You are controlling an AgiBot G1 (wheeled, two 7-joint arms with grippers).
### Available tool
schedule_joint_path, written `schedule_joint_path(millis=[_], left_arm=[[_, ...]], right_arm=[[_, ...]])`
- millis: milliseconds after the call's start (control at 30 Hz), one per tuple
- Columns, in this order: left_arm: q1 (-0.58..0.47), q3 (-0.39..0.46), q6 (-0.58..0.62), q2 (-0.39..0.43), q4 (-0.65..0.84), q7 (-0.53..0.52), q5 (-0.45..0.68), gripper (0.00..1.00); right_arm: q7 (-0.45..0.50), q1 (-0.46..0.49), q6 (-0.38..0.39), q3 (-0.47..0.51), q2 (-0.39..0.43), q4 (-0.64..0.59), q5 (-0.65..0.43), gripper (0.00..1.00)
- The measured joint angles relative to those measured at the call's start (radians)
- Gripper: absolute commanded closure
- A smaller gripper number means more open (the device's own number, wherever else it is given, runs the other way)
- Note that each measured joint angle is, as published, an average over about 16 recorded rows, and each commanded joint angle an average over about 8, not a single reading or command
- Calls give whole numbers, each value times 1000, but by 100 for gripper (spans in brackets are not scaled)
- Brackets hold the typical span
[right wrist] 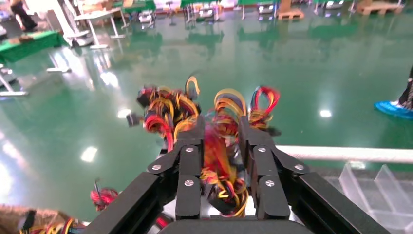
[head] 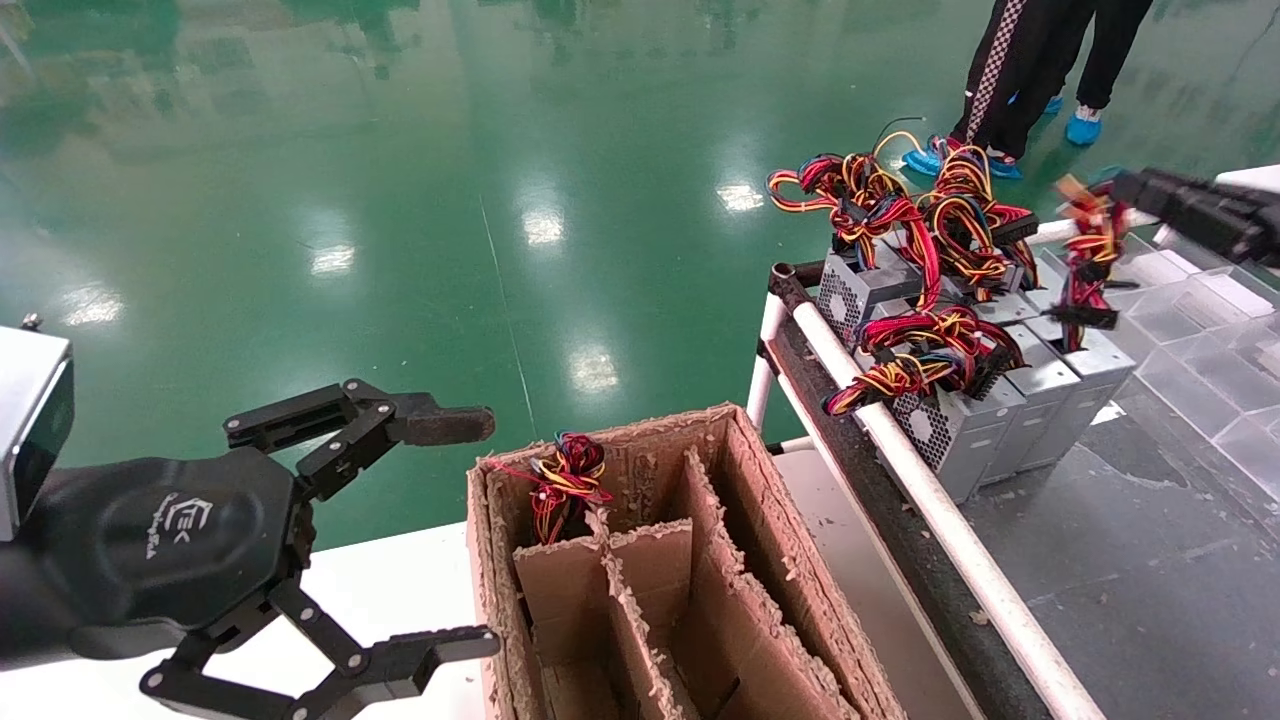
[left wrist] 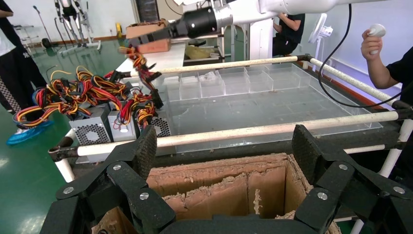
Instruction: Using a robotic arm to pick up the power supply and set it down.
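Several grey power supplies [head: 960, 420] with perforated faces stand in a row on the cart at the right, red, yellow and black wires piled on top. My right gripper [head: 1115, 190] is above the row's far end, shut on the wire bundle [head: 1090, 250] of the end power supply [head: 1095, 360], whose box still sits in the row. In the right wrist view the fingers [right wrist: 192, 161] pinch the blurred wires [right wrist: 219, 161]. My left gripper [head: 490, 530] hangs open and empty beside the brown carton [head: 760, 470].
The carton has cardboard dividers, and a wire bundle [head: 565, 480] sticks out of its far-left compartment. A white rail [head: 930, 500] edges the cart. Clear plastic trays [head: 1200, 330] lie to the right. A person's legs [head: 1010, 80] stand on the green floor behind.
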Motion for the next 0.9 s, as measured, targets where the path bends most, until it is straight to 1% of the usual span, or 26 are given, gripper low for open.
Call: schedule_joint_path(millis=[300,467,667,900], left_arm=[[0,1,0,0,0,0,0,0],[0,1,0,0,0,0,0,0],[0,2,0,0,1,1,-1,0],[0,2,0,0,1,1,-1,0]], right_arm=[[17,18,-28,8,19,2,12,0],[28,9,-52,17,28,30,30,0],[45,-29,-77,27,37,108,63,0],[68,-104,-93,32,46,250,103,0]])
